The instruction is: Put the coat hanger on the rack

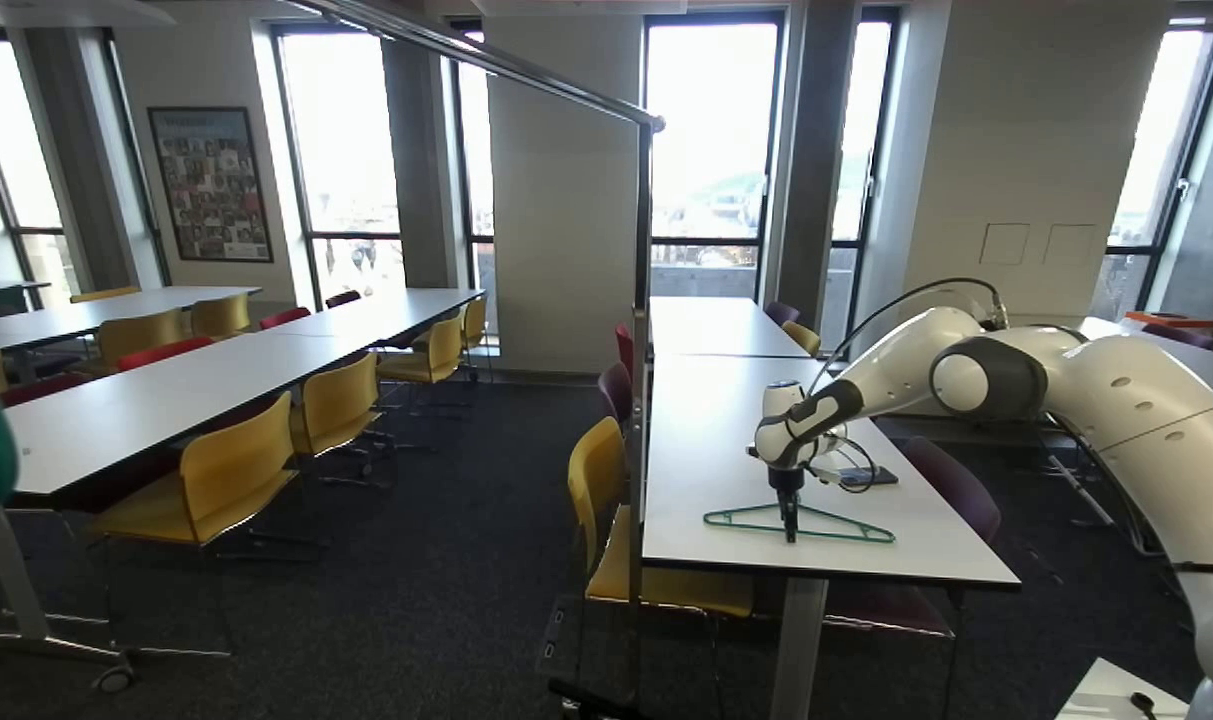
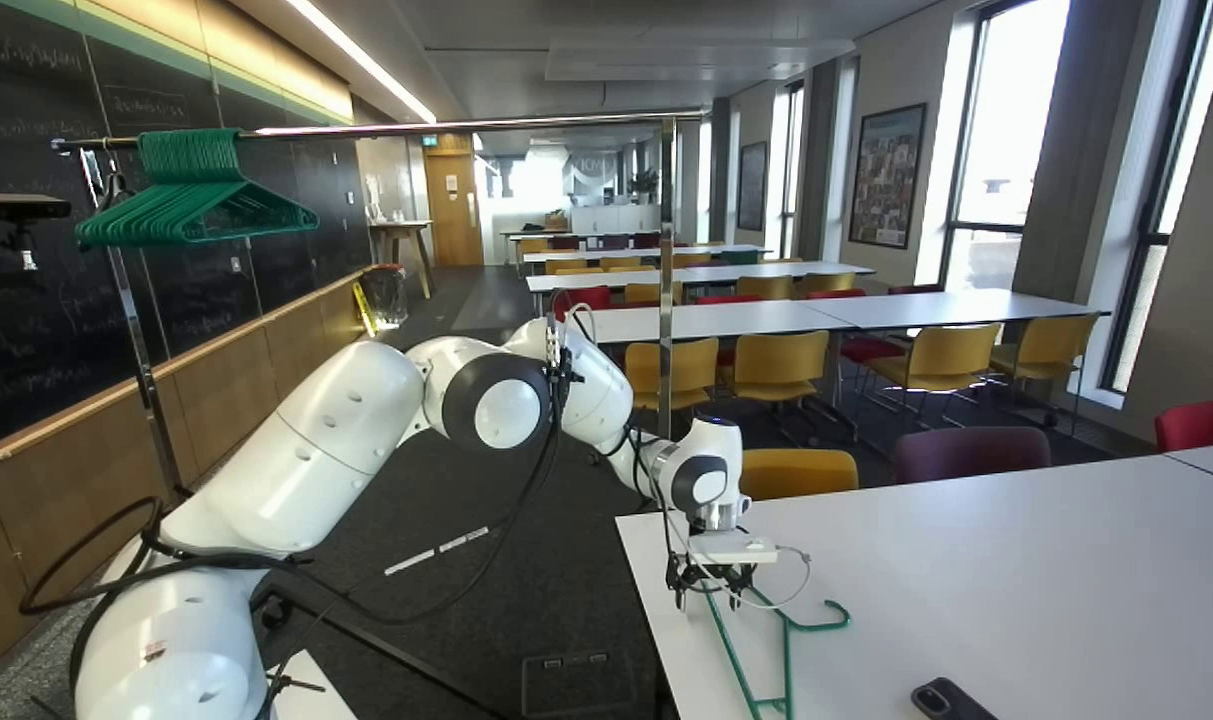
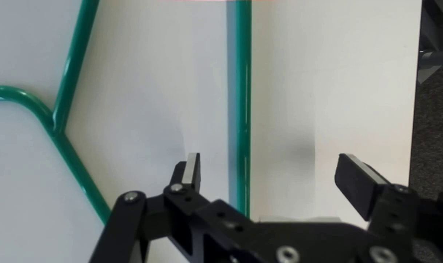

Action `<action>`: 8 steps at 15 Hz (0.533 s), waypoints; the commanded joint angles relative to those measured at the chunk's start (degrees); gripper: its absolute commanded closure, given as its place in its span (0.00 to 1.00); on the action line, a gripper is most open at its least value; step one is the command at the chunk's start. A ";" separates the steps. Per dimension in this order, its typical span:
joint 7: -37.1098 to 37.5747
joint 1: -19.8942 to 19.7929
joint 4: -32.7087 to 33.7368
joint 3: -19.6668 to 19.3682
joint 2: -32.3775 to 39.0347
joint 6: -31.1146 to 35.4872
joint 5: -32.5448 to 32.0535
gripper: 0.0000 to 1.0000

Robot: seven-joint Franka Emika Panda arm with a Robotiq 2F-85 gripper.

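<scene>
A green coat hanger lies flat on the white table near its end. In an exterior view its hook points away from my arm, and part of the hanger runs out of the picture at the bottom. My gripper points straight down over it, jaws wide apart. Seen from the wrist, the hanger's long straight bar passes between the fingers of the gripper, closer to the left one and touching neither. The rack, a silver metal bar, runs overhead, also seen as the rack from above the table.
Several green hangers hang bunched at one end of the rack. The rack's upright post stands right beside the table. A dark phone lies on the table near the hanger. A yellow chair and purple chair flank it.
</scene>
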 commanded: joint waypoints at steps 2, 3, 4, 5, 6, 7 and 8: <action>0.75 -0.84 2.63 0.64 1.54 0.71 -1.25 0.00; 0.86 -0.83 2.77 0.61 1.66 0.71 -1.25 0.00; 0.97 -0.83 2.95 0.55 1.78 0.79 -1.27 0.00; 1.07 -0.83 3.02 0.51 1.81 0.94 -1.28 0.00; 1.04 -0.92 3.40 0.52 2.00 0.77 -1.23 0.00; 1.09 -0.94 3.57 0.51 2.06 0.73 -1.19 0.00; 1.06 -1.02 3.70 0.55 2.17 0.77 -1.12 0.02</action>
